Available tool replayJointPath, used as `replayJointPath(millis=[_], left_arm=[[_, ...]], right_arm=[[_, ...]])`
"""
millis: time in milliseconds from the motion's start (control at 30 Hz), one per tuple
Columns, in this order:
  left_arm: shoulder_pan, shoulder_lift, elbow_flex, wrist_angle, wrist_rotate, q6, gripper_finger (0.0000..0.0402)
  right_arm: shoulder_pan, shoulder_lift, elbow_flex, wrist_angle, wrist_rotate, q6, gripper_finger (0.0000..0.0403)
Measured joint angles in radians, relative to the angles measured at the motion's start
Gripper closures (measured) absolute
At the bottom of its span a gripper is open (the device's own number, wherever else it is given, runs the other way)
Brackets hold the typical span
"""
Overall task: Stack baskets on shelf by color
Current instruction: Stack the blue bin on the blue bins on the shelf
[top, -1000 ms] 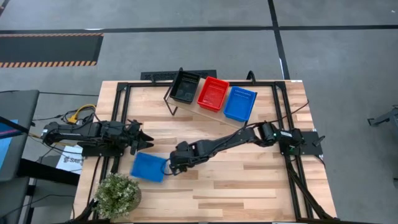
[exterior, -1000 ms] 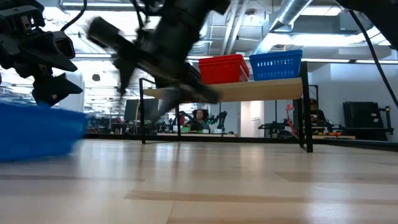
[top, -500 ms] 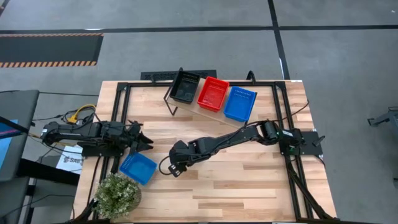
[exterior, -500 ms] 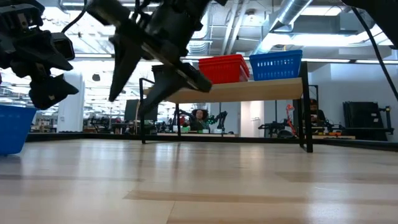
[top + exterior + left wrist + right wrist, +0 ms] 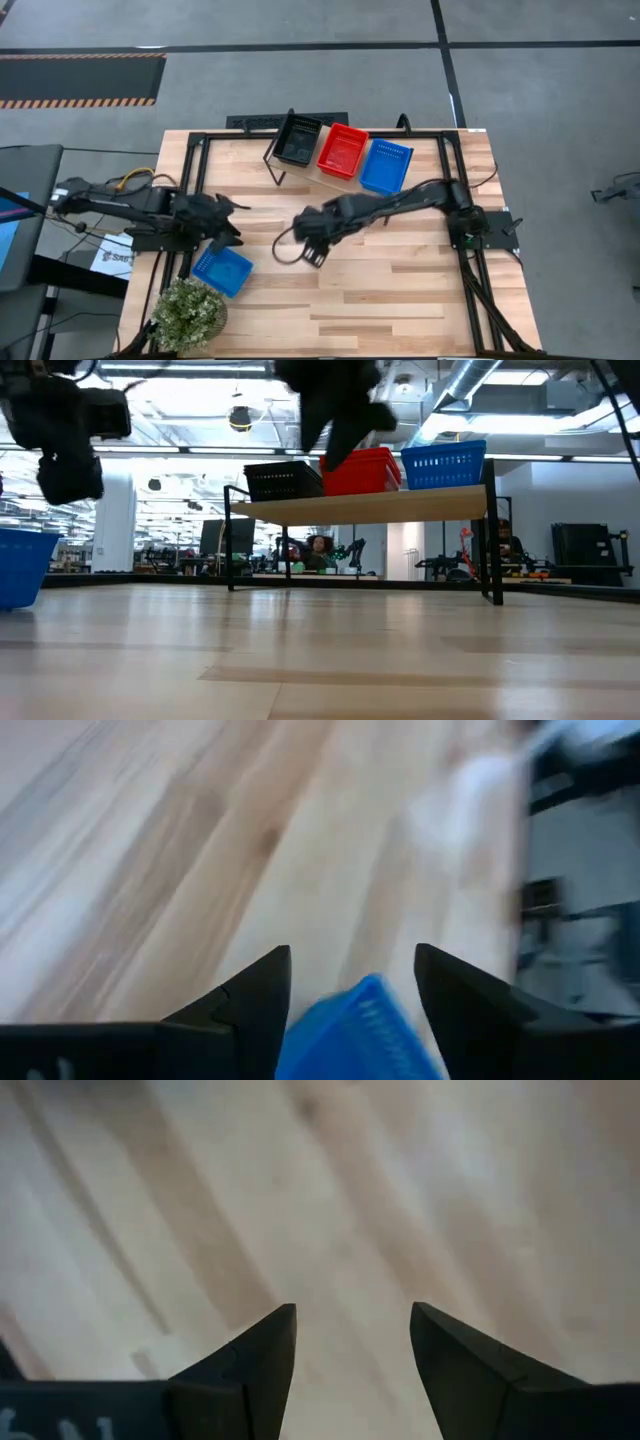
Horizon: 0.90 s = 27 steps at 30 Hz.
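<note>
A blue basket (image 5: pixel 222 270) rests with its bottom on the table near the near-left corner, and it also shows at the low view's left edge as the blue basket (image 5: pixel 20 565). My left gripper (image 5: pixel 226 236) hangs open just to the far side of it. In the left wrist view one corner of the basket (image 5: pixel 360 1030) shows between the fingers, apart from them. My right gripper (image 5: pixel 308 238) is open over bare wood at mid-table. The shelf (image 5: pixel 325 172) at the far edge carries a black basket (image 5: pixel 298 140), a red basket (image 5: pixel 342 150) and a blue basket (image 5: pixel 385 165).
A potted plant (image 5: pixel 188 312) stands at the near-left corner, right beside the loose blue basket. A black frame (image 5: pixel 190 170) runs round the table edges. Cables lie off the table's left side. The shelf board (image 5: pixel 370 505) stands on thin black legs.
My right gripper let go of the blue basket, which slid a little toward the left edge and turned. The right gripper then rose and drew back toward the far right. My left arm lifted and tipped its gripper down over the basket.
</note>
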Motion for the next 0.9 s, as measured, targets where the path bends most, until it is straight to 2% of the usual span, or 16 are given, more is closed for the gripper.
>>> replayJointPath(millis=[333,533,600,767,833,900], left_arm=[[-0.125,0.5,0.305,-0.362,-0.008,-0.165,0.0276],[-0.23,0.717,0.412,-0.431,-0.008,-0.273,0.0362],[-0.262,0.778,0.417,-0.402,-0.011,-0.326,0.0391],[-0.319,0.93,0.41,-0.295,-0.005,-0.44,0.0399],[-0.321,0.983,0.409,-0.154,0.004,-0.46,0.0401],[-0.303,1.022,0.417,0.056,0.028,-0.461,0.0401]], right_arm=[[-0.043,-0.225,0.001,-0.209,0.175,-0.076,0.0184],[-0.043,-0.297,0.0,-0.274,0.273,-0.125,0.0184],[-0.043,-0.317,-0.001,-0.276,0.274,-0.149,0.0184],[-0.043,-0.344,-0.001,-0.293,0.274,-0.203,0.0184],[-0.04,-0.357,0.0,-0.296,0.274,-0.218,0.0184],[-0.036,-0.371,0.0,-0.303,0.274,-0.222,0.0184]])
